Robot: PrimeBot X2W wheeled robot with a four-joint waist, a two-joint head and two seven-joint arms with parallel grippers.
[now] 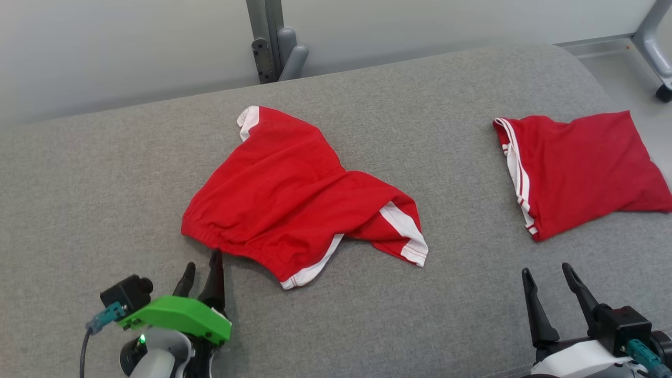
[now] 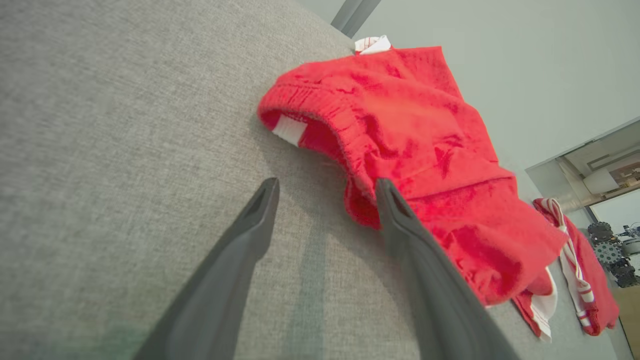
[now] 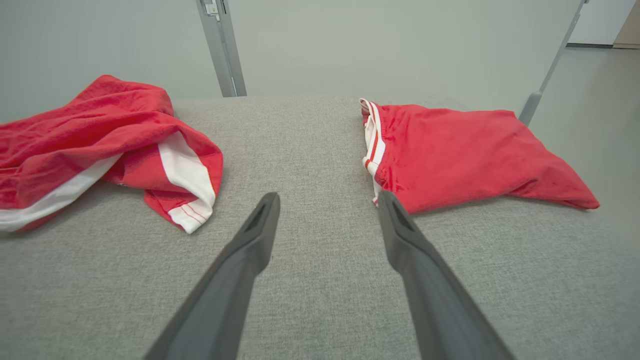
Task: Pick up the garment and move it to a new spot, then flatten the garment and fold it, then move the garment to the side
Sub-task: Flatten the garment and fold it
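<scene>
Landmark: grey metal post point(image 1: 268, 37), standing behind the far edge of the grey woven upholstered surface point(image 1: 472, 315)

Task item: crumpled red fabric shorts point(image 1: 294, 194) with white side stripes and white hem bands
- Lies on the surface in front of the post, roughly in line with it
- Not flat: folds run across the middle, and one leg is doubled over on itself
- Long axis diagonal. One white-banded leg hem points back toward the post. The other points away from it, to the robot's right and nearer the robot
- The elastic waistband is the edge turned away from the post, toward the robot's left

Second item: folded red fabric garment point(image 1: 583, 168) with thin white stripes. It lies flat on the surface, well to the right of the post and apart from the shorts

The left gripper point(image 1: 202, 262) sits on the side of the shorts away from the post, just at the waistband. Its fingers are spread, with bare grey cloth between them. In the left wrist view one fingertip overlaps the waistband edge; contact cannot be told

The right gripper point(image 1: 546, 270) is far right of the post and nearer the robot than both red items. Its fingers are spread wide, aimed at the gap between the two, apart from both
</scene>
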